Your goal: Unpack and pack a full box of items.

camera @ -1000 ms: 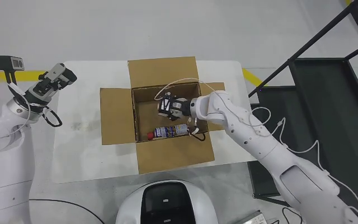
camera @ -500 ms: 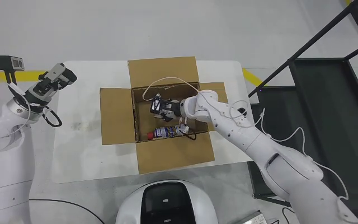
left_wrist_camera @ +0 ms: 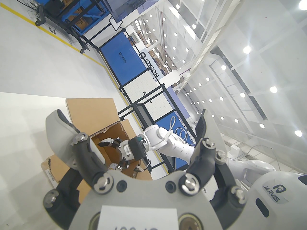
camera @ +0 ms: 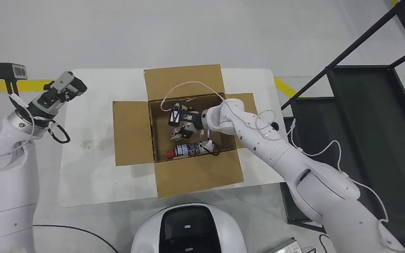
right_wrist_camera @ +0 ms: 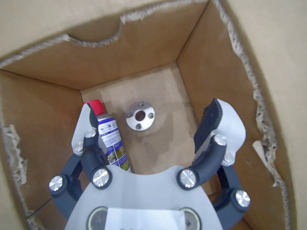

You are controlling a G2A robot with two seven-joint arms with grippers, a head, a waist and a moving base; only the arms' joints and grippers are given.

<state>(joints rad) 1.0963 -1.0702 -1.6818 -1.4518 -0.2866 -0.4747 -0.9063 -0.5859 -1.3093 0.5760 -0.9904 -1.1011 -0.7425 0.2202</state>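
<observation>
An open brown cardboard box with all four flaps folded out sat in the middle of a white desk. The right gripper was lowered inside the box, its jaws spread wide apart and holding nothing.

In the right wrist view, two items lay on the box floor. A blue-and-white spray can with a red cap lay on its side along one wall. Just beside its cap end lay a round silver metal flange with a centre hole and four small holes. The flange lay flat, apart from the can, in line with the gap between the jaws.

The flange was probably stiff, dense and smooth. It sat low, so the jaws would likely need to reach the floor and pinch across its rim. The can looked light but rounded and slick. It might roll, so a hold across the middle of its body seemed safest.

The left gripper was raised near the far left corner of the desk, well apart from the box. Its jaws were also apart and empty.
</observation>
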